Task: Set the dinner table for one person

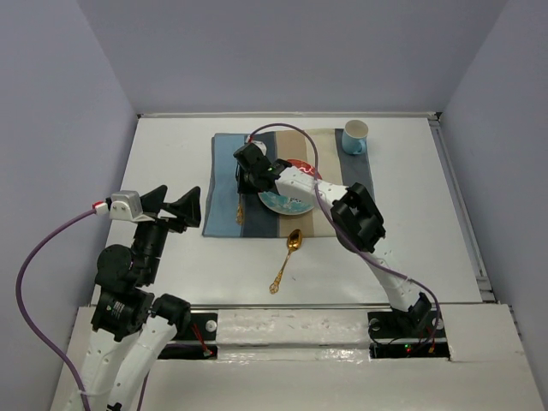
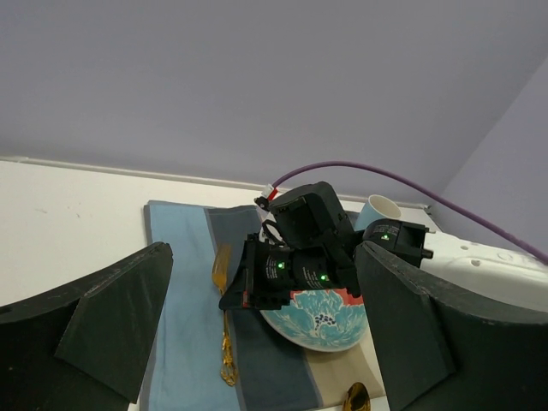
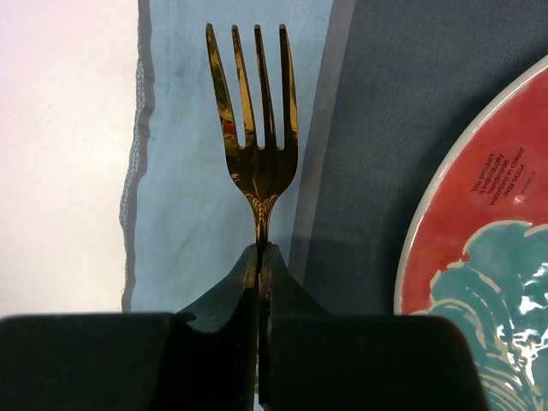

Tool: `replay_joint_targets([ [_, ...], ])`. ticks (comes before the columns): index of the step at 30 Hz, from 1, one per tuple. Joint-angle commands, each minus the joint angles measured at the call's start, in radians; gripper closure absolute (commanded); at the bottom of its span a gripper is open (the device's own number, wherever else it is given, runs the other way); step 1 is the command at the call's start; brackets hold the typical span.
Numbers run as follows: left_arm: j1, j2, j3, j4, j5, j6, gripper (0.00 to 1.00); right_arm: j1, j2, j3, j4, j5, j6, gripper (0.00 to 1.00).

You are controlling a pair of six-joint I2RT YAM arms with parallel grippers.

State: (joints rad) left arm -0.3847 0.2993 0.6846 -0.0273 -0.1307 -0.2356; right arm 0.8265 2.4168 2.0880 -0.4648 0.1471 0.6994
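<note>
On the white dinner table (image 1: 167,145) lies a blue, grey and tan striped placemat (image 1: 224,163). A red and teal plate (image 1: 287,201) sits on it. My right gripper (image 1: 243,190) reaches over the mat's left part and is shut on a gold fork (image 3: 257,154) at its neck, just left of the plate (image 3: 488,257). The fork (image 2: 224,317) points its tines to the far side, low over or on the mat. A gold spoon (image 1: 287,257) lies on the table before the mat. My left gripper (image 1: 175,205) stands open left of the mat, holding nothing.
A blue cup (image 1: 354,137) stands at the mat's far right corner. A metal rail (image 1: 467,231) runs along the table's right edge. Grey walls close in the table on three sides. The right arm (image 1: 364,223) stretches over the mat's right half.
</note>
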Motion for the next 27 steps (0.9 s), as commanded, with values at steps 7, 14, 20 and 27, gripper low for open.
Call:
replay_joint_targets([
  [7, -0.003, 0.017, 0.006, 0.046, 0.013, 0.005, 0.01, -0.013, -0.004, 0.040, -0.012, 0.013, -0.011, 1.00],
  [14, -0.003, 0.023, 0.006, 0.047, 0.019, 0.005, 0.01, -0.023, 0.054, 0.104, -0.018, 0.042, -0.024, 1.00],
  [20, -0.008, 0.026, 0.006, 0.046, 0.016, 0.009, 0.01, -0.032, 0.105, 0.170, -0.038, 0.052, -0.034, 0.96],
  [27, -0.006, 0.029, 0.006, 0.047, 0.017, 0.009, 0.01, -0.032, 0.111, 0.216, -0.041, 0.043, -0.046, 0.65],
])
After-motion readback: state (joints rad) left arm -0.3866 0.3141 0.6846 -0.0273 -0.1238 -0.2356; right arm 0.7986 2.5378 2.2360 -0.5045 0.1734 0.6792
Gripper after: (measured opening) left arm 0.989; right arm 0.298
